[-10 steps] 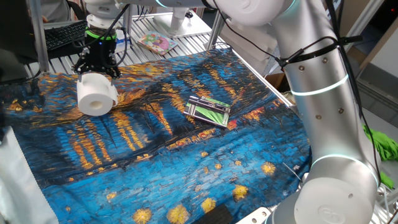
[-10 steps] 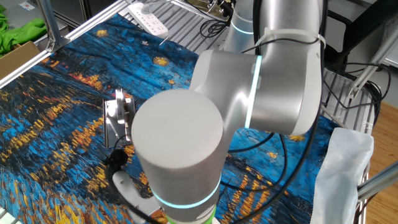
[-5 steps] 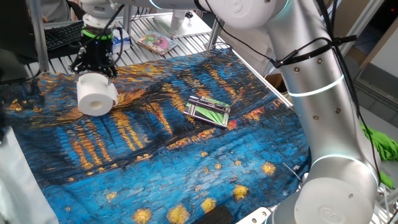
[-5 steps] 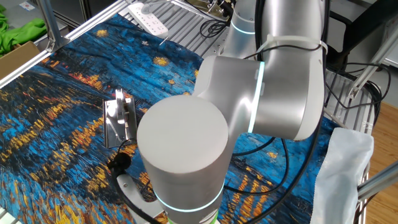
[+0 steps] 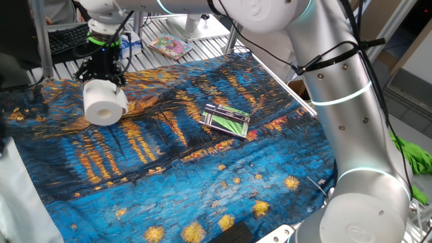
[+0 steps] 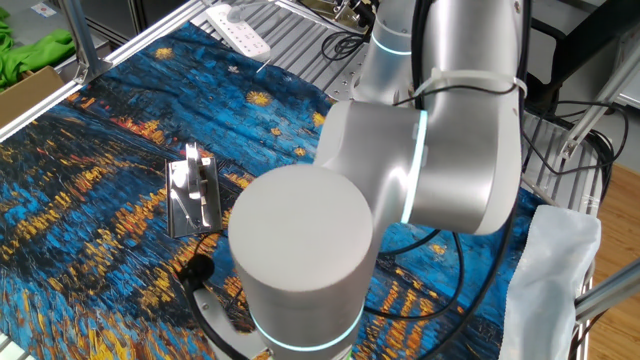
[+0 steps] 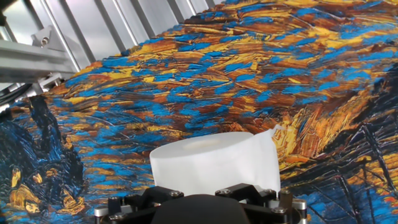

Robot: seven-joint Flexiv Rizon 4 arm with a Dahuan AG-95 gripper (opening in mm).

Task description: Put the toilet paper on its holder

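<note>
Since 1 s ago my arm has drifted slightly left and down, wrist pointing down over the cloth's far-left corner. The gripper (image 5: 102, 71) is open above the toilet paper (image 5: 104, 102) (on the cloth, core sideways), well apart from the holder (image 5: 226, 121).

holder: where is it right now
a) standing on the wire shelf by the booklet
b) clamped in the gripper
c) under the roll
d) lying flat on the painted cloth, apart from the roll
d: the holder lies flat on the cloth, well apart from the toilet paper, which rests below the gripper.
</note>
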